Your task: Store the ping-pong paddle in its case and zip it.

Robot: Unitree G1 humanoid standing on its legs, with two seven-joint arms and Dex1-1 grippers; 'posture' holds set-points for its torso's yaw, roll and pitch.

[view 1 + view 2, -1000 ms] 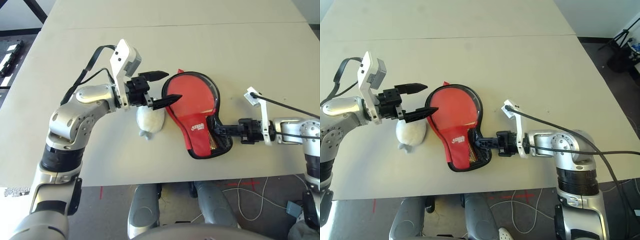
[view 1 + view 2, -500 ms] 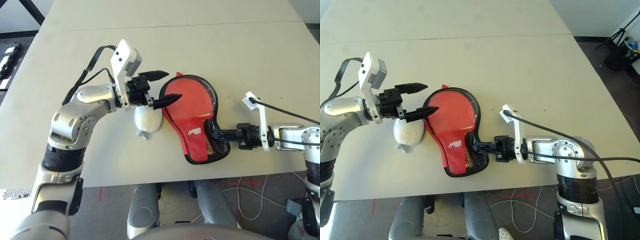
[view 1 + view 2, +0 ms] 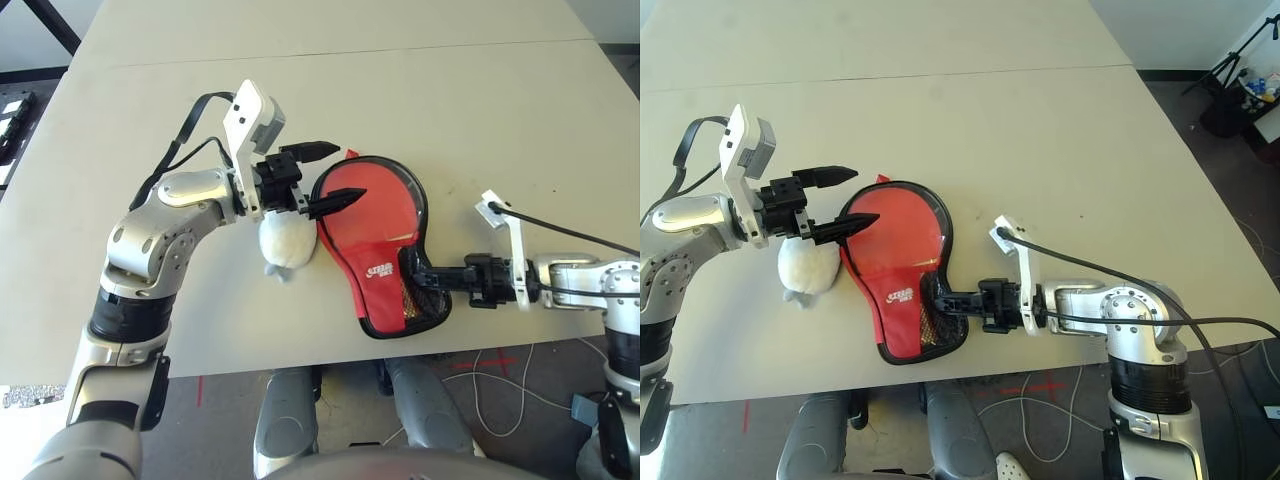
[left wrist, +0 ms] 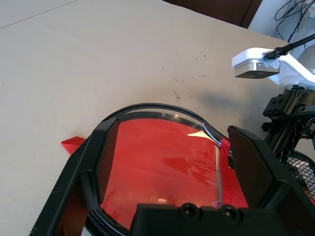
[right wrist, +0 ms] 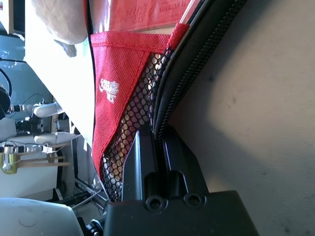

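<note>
Red paddle-shaped fabric case (image 3: pixel 378 240), its white logo unreadable, had slid leftward on the table (image 3: pixel 500 120), right gripper (image 3: pixel 418 277) pinching its zipper edge, left gripper (image 3: pixel 327 176) spread wide above.

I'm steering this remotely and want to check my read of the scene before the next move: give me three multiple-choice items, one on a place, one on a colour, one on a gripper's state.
1. Where does the white cloth lump lie?
A. On the table beside the case's round end, under the left gripper
B. Inside the mesh pocket
C. At the table's far edge

2. What colour is the case's edging?
A. White
B. Black
C. Blue

3. How does the right gripper stand?
A. Wide open above the table
B. Shut on the cloth lump
C. Closed on the case's zipper edge at the narrow end

Answers: 1 A, the lump rests against the case below the left gripper. 2 B, a black zipper band rims the red fabric. 3 C, the right wrist view shows its fingers pinching the zipper edge beside the mesh.
</note>
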